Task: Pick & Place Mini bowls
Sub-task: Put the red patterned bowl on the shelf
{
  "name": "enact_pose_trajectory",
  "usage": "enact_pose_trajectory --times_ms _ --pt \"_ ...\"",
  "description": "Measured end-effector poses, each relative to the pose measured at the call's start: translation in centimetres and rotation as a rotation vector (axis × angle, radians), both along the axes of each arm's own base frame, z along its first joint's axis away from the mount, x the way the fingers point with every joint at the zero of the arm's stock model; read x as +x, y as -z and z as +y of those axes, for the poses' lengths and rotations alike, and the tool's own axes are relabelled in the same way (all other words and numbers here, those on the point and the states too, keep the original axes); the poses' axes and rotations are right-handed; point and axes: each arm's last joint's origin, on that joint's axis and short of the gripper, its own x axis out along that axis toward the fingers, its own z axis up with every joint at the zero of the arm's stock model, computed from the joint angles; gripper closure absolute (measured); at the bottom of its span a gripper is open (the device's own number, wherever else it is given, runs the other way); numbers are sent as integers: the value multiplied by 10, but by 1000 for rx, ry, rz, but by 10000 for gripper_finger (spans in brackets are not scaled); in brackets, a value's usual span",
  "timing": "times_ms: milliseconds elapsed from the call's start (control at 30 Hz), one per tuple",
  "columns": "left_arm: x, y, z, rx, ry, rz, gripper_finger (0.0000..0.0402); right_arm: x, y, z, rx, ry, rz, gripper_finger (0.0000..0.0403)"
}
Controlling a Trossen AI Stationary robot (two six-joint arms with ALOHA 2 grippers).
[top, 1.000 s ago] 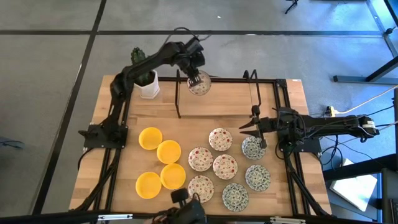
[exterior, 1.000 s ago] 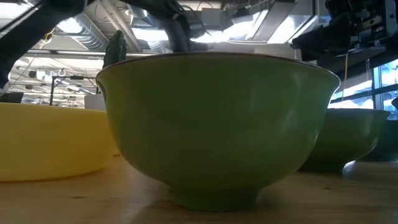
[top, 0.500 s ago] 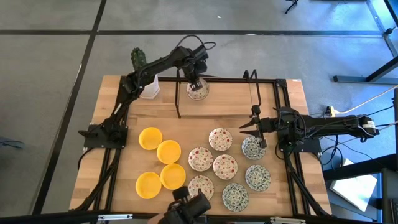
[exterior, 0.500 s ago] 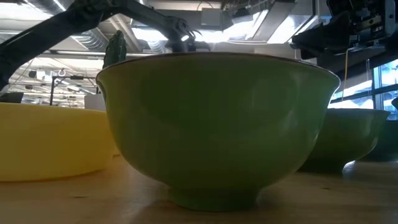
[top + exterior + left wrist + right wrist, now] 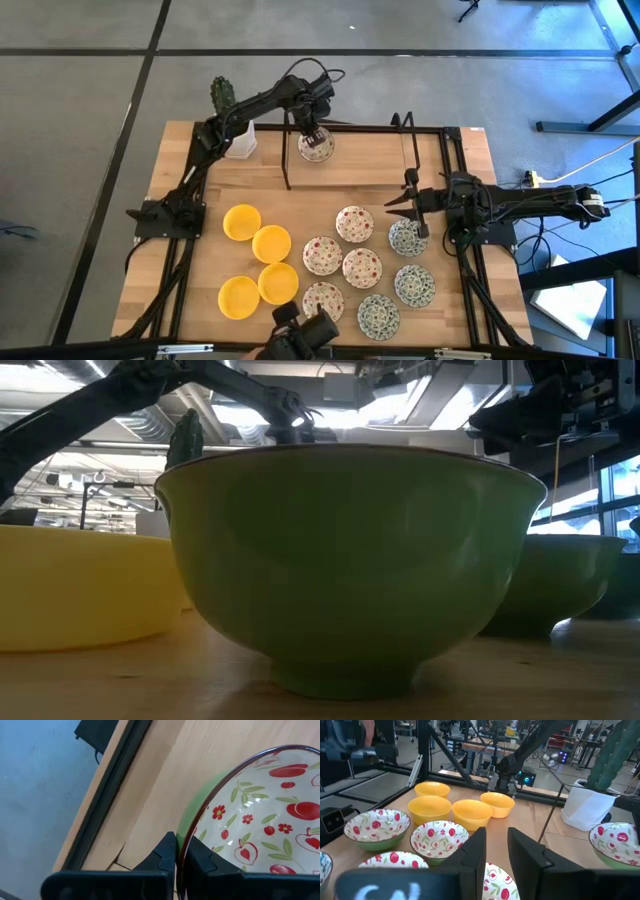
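Observation:
My left gripper [image 5: 314,138] is shut on a mini bowl [image 5: 317,148], white with red fruit and flowers inside and green outside, at the table's far side. It is low over the wood; whether it rests there I cannot tell. Several yellow mini bowls [image 5: 271,243] stand near left. Several red-patterned ones [image 5: 361,267] and three green-grey ones [image 5: 413,285] stand near right, each on its foot. My right gripper [image 5: 408,207] waits level above a green-grey bowl [image 5: 405,237], open by a narrow gap with nothing in it. My left gripper pinches the bowl's rim [image 5: 186,849] between its two fingers, one finger [image 5: 167,854] outside the green wall and one inside the patterned hollow. The fingers come from above, pointing steeply down. The bowl sits roughly level, mouth up.
A white pot [image 5: 240,140] with a cactus [image 5: 221,94] stands at the far left, close to the held bowl. A thin black stand [image 5: 287,152] rises beside it, another [image 5: 407,150] at the right. Black rails [image 5: 440,128] frame the table. Bare wood [image 5: 350,180] lies mid-table.
My left gripper has come down toward the table with the red-patterned bowl and has tipped to point more steeply down. The bowl stays in the hold, mouth up, and now sits lower, a little nearer the cactus pot. Most of the descent came early.

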Motion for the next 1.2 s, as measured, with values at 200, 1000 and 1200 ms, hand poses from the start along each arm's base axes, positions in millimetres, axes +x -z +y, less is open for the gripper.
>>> enact_pose_trajectory --times_ms 200,1000,1200 --pt "1 5 0 -25 -26 11 394 0 -1 0 30 -4 -7 322" --pt "1 15 -2 -83 -49 42 394 0 -2 0 53 -9 -14 322" --pt "3 22 -3 -98 -54 67 394 0 -2 1 71 -23 -7 322"
